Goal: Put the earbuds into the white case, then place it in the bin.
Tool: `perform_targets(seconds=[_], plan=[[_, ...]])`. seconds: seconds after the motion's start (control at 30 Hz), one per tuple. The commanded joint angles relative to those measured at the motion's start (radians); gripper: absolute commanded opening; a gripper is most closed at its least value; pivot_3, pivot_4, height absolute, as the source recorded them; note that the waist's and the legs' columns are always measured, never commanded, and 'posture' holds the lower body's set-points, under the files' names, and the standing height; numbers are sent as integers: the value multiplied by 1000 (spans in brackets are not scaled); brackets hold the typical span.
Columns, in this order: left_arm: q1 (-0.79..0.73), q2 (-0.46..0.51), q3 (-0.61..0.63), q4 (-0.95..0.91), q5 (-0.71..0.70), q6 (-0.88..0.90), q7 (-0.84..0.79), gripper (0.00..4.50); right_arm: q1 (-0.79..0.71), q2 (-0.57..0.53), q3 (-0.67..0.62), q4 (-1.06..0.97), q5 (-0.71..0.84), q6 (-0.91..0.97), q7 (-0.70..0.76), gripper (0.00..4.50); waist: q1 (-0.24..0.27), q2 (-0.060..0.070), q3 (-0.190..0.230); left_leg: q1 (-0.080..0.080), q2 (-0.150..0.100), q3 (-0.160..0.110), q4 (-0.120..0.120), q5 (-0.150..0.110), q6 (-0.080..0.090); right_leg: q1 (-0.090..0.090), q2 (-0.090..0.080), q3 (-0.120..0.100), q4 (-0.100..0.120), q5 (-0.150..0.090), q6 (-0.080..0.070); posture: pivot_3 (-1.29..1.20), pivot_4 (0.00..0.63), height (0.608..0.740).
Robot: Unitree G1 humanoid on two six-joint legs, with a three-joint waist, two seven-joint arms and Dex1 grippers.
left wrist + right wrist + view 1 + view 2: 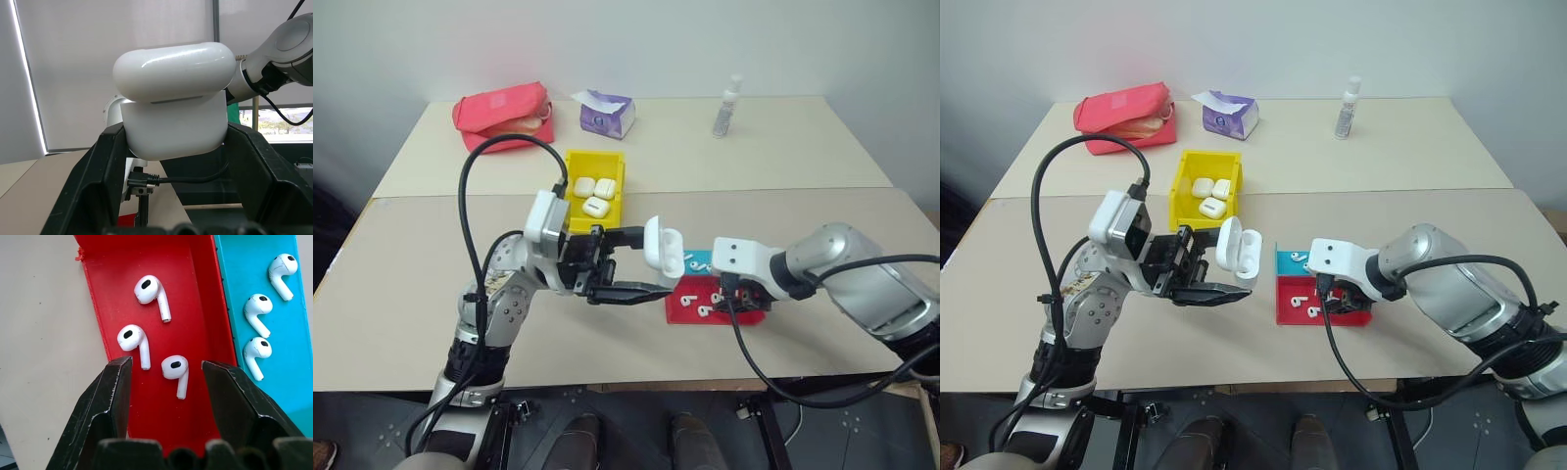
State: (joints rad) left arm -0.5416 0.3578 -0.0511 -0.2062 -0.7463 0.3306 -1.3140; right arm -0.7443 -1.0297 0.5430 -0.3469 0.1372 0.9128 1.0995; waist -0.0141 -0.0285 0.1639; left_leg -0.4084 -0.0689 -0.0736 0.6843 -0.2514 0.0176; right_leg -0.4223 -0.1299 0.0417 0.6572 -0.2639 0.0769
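My left gripper (628, 277) is shut on the white case (664, 253), held above the table with its lid hinged open. In the left wrist view the case (173, 103) sits between the two black fingers. My right gripper (166, 377) is open and points down into a shallow red tray (195, 308), its fingers either side of one of the three earbuds (175, 371) lying there without touching it. Three more earbuds (258, 308) lie in the blue tray (239, 274) beside it. The yellow bin (578, 162) stands behind the left gripper with three shut cases (595, 194) inside.
At the back of the table lie a red pouch (504, 113), a purple tissue box (605, 115) and a small clear bottle (727, 106). The red tray (690, 311) and blue tray (697, 260) sit near the front edge, right of the held case. A black cable loops above my left arm.
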Motion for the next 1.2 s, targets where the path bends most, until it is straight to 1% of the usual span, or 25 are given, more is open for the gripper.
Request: perform_targets(seconds=[0.03, 0.3, 0.43, 0.77, 0.93, 1.03, 1.07, 1.1, 1.17, 1.2], plan=[[1, 6, 5, -45, -16, -2, 9, 2727, -4, 3, -12, 0, -37, -16, 2, 2720, 0, 0, 0, 0, 0, 0, 0, 0, 0, 0, 0, 0, 0, 0, 0, 0, 150, 740], [-17, 32, 28, -82, -52, 41, 36, 2727, 10, 31, -9, 38, -94, -29, 4, 2720, -1, 0, 0, 0, 0, 0, 0, 0, 0, 0, 0, 0, 0, 0, 0, 0, 150, 740], [-29, 67, 52, -110, -95, 81, 52, 2727, 25, 34, -2, 51, -124, -72, 14, 2720, 0, 0, 0, 0, 0, 0, 0, 0, 0, 0, 0, 0, 0, 0, 0, 0, 150, 740], [-14, 70, 42, -86, -79, 61, 33, 2727, 40, 73, -10, 65, -150, -73, 15, 2720, -1, 0, 0, 0, 0, 0, 0, 0, -1, 0, 0, 0, 0, 0, 0, 0, 150, 740], [-5, 68, 41, -89, -76, 57, 31, 2727, 50, 70, -13, 66, -155, -80, 24, 2720, 0, 0, 0, 0, 0, 0, 0, 0, -1, 0, 0, 0, 0, 0, 0, 0, 150, 740], [-6, 67, 39, -88, -73, 55, 30, 2727, 57, 65, -12, 65, -162, -87, 33, 2119, 0, 0, 0, 0, 0, 0, 0, 0, -1, 0, 0, 0, 0, 0, 0, 0, 150, 740], [-5, 67, 39, -89, -73, 54, 30, 2727, 59, 64, -10, 66, -166, -88, 34, 1823, 0, 0, 0, 0, 0, 0, 0, 0, -1, 0, 0, 0, 0, 0, 0, 0, 150, 740], [-5, 67, 39, -90, -74, 54, 30, 2727, 62, 64, -10, 67, -170, -89, 36, 1411, 0, 0, 0, 0, 0, 0, 0, 0, -1, 0, 0, 0, 0, 0, 0, 0, 150, 740], [-6, 68, 39, -89, -75, 53, 30, 2727, 65, 66, -9, 71, -177, -90, 37, 801, 0, 0, 0, 1, 0, 0, 0, 0, -1, 0, 0, 0, 0, 0, 0, 0, 150, 740], [-7, 68, 39, -87, -75, 52, 29, 2727, 65, 69, -8, 72, -180, -89, 38, 614, 0, 0, 0, 1, 0, 0, 0, 0, -1, 1, 0, 0, 0, 0, 0, 0, 150, 740]])
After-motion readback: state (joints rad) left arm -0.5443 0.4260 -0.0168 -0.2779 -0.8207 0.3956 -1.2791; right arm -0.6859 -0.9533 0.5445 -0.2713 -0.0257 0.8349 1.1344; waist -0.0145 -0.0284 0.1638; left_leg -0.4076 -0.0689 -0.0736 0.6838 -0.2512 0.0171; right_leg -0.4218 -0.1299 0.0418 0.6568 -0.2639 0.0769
